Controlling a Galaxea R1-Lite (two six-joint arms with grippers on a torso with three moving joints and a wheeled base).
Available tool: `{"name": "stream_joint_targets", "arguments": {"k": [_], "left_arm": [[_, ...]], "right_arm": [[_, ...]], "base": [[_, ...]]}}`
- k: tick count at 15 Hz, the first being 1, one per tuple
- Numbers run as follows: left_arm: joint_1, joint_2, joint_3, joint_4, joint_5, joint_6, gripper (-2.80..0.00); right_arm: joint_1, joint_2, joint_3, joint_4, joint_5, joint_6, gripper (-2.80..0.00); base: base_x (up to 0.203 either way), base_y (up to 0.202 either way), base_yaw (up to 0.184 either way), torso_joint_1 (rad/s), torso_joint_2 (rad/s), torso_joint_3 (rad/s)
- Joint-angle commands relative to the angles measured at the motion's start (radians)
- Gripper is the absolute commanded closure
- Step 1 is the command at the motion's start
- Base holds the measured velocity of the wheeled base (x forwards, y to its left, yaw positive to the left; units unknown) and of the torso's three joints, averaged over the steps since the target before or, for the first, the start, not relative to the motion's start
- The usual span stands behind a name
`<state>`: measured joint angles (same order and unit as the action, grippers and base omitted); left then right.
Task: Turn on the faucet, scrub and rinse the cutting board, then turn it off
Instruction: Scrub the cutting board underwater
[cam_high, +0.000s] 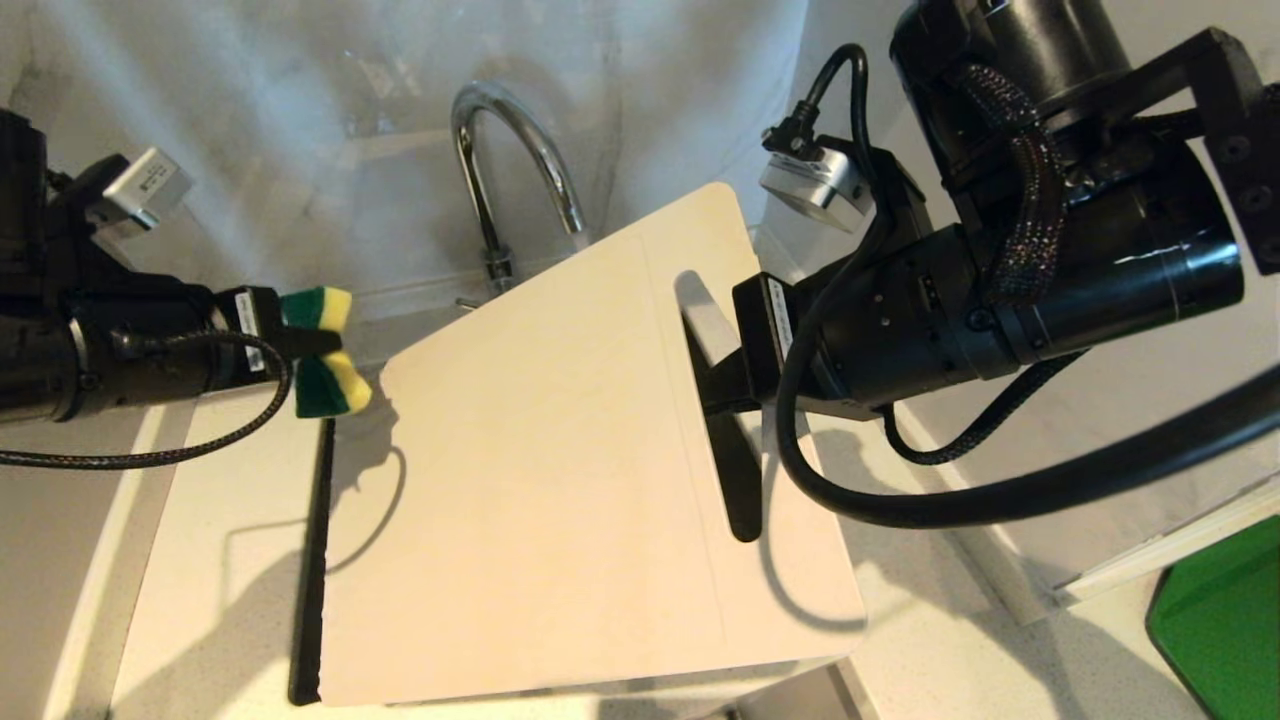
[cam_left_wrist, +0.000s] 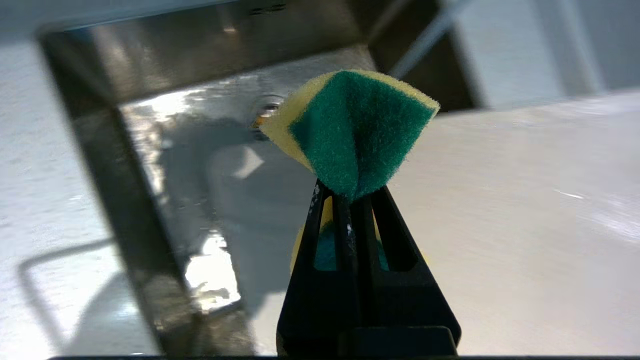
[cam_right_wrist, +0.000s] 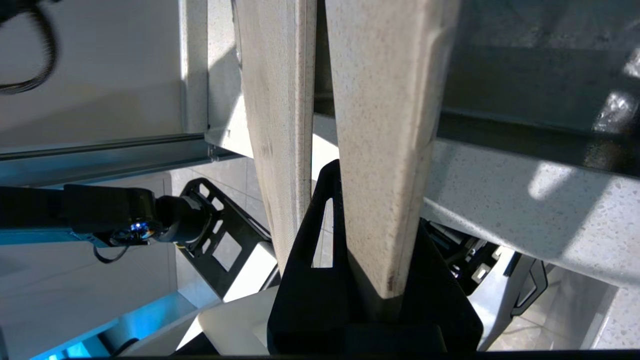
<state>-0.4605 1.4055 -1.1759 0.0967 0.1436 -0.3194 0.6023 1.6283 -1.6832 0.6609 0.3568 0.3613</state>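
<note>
The off-white cutting board (cam_high: 560, 480) hangs tilted over the sink, slot handle toward the right. My right gripper (cam_high: 720, 385) is shut on the strip of board beside that slot; in the right wrist view the cutting board (cam_right_wrist: 385, 125) fills the jaws of the right gripper (cam_right_wrist: 370, 195). My left gripper (cam_high: 300, 340) hovers at the board's far left corner, shut on a green and yellow sponge (cam_high: 325, 350), which stands just off the board. In the left wrist view the sponge (cam_left_wrist: 355, 125) bulges past the left gripper (cam_left_wrist: 350, 192). The chrome faucet (cam_high: 520, 150) arches behind the board, its spout end hidden.
The steel sink (cam_left_wrist: 200, 150) with its drain (cam_left_wrist: 267, 107) lies below the sponge, wet on the bottom. A pale speckled counter (cam_high: 200, 560) borders the sink on the left. A green slab (cam_high: 1220, 620) lies on the counter at the near right.
</note>
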Motion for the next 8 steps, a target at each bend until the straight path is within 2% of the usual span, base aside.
{"name": "stream_joint_targets", "arguments": {"k": [1, 4, 6, 8], "left_arm": [[-0.094, -0.024, -0.051, 0.049, 0.003, -0.013, 0.0], [-0.256, -0.019, -0.057, 0.103, 0.031, -0.045, 0.0], [-0.358, -0.013, -0.02, 0.128, 0.062, -0.081, 0.0], [-0.396, -0.002, 0.062, 0.128, 0.095, -0.091, 0.0]], "right_arm": [[-0.001, 0.008, -0.004, 0.003, 0.002, 0.002, 0.0], [-0.001, 0.008, -0.004, 0.003, 0.002, 0.002, 0.0], [-0.001, 0.008, -0.006, 0.003, 0.002, 0.003, 0.0], [-0.001, 0.008, -0.007, 0.003, 0.002, 0.004, 0.0]], "base": [[0.0, 0.0, 0.0, 0.0, 0.0, 0.0], [0.0, 0.0, 0.0, 0.0, 0.0, 0.0], [0.0, 0.0, 0.0, 0.0, 0.0, 0.0], [0.0, 0.0, 0.0, 0.0, 0.0, 0.0]]}}
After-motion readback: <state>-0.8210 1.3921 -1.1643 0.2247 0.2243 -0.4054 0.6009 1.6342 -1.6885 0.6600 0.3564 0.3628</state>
